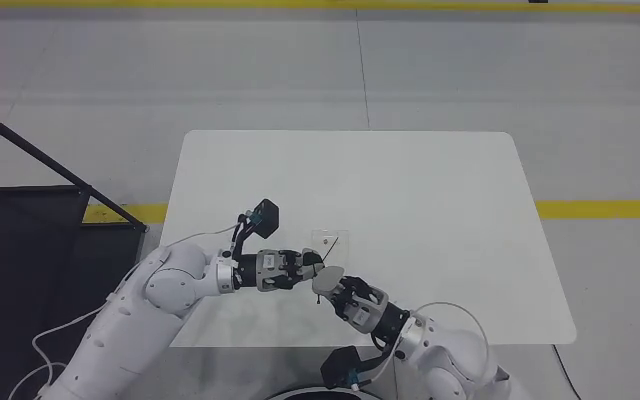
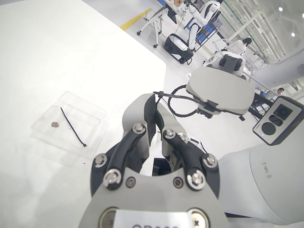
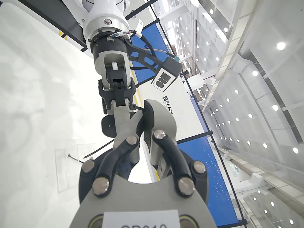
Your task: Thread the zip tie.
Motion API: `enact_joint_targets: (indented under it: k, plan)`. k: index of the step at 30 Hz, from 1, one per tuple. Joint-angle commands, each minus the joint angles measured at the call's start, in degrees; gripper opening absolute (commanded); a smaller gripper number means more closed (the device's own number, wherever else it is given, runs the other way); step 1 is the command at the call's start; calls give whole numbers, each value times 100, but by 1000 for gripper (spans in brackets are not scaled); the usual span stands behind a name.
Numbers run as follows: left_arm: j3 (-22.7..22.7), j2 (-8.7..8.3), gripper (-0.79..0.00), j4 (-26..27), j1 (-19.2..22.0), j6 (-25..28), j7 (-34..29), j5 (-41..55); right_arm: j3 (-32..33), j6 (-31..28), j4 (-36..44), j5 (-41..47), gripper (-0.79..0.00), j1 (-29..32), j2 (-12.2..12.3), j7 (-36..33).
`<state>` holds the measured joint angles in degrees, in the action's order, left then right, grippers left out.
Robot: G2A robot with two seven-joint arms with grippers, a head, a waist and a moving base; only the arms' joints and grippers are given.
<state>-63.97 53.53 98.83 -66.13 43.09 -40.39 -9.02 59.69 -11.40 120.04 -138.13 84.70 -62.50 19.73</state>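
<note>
Above the table, well in from its front edge, my two grippers meet tip to tip. The left gripper [image 1: 312, 268] [image 2: 155, 100] is shut on the head end of a black zip tie [image 2: 180, 97]. The right gripper [image 1: 326, 284] [image 2: 209, 106] [image 3: 143, 110] is shut on another zip tie, whose strap tip reaches across to that head. The head end of the right gripper's tie sticks out past its fingers. A third black zip tie [image 2: 71, 126] [image 3: 73, 159] lies flat in a clear tray [image 1: 335, 238] [image 2: 92, 112] on the table just beyond the grippers.
The white table [image 1: 430, 200] stretches wide behind and to the right of the tray. A small brown speck [image 2: 55, 124] lies in the tray. A black screen [image 1: 40, 260] stands off the table's left side. The table's front edge is some way in front of the gripper tips.
</note>
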Motion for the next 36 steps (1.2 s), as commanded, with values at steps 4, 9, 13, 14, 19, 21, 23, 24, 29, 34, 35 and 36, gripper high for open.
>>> enact_joint_targets:
  k: [4, 9, 13, 14, 19, 21, 23, 24, 29, 34, 35, 36]
  plan:
    - [-6, 1, -785, 44, -15, 26, 49, -146, 12, -27, -7, 45, -785, -10, -5, -37]
    - [-41, 4, -785, 73, -46, 104, 204, -390, 22, -66, -13, 79, -785, -22, -9, -78]
    - [-92, 9, -785, 129, -114, 131, 447, -715, 29, -101, -23, 95, -785, -30, -12, -103]
    - [-106, 11, -785, 146, -142, 138, 527, -787, 31, -114, -23, 100, -785, -31, -12, -113]
    - [-245, 13, -785, 255, -281, 105, 926, -1245, 28, -229, -20, 86, -785, -45, -10, -131]
    - [-282, 17, -785, 340, -360, 73, 1101, -1463, 23, -294, -23, 70, -785, -55, -10, -160]
    - [-315, 21, -785, 413, -434, 65, 1262, -1681, 14, -355, -21, 62, -785, -68, -11, -196]
    - [-341, 22, -785, 448, -467, 48, 1348, -1808, 10, -384, -18, 58, -785, -75, -12, -214]
    - [-403, 41, -785, 694, -670, -242, 1786, -2604, -9, -418, -6, 58, -785, -84, -16, -256]
    - [-401, 62, -785, 852, -824, -399, 2152, -3167, 1, -396, -8, 107, -785, -80, -23, -322]
    - [-401, 65, -785, 869, -842, -399, 2199, -3235, -1, -400, -8, 115, -785, -80, -24, -337]
    - [-400, 68, -785, 877, -861, -403, 2247, -3278, 1, -403, -11, 122, -785, -80, -26, -364]
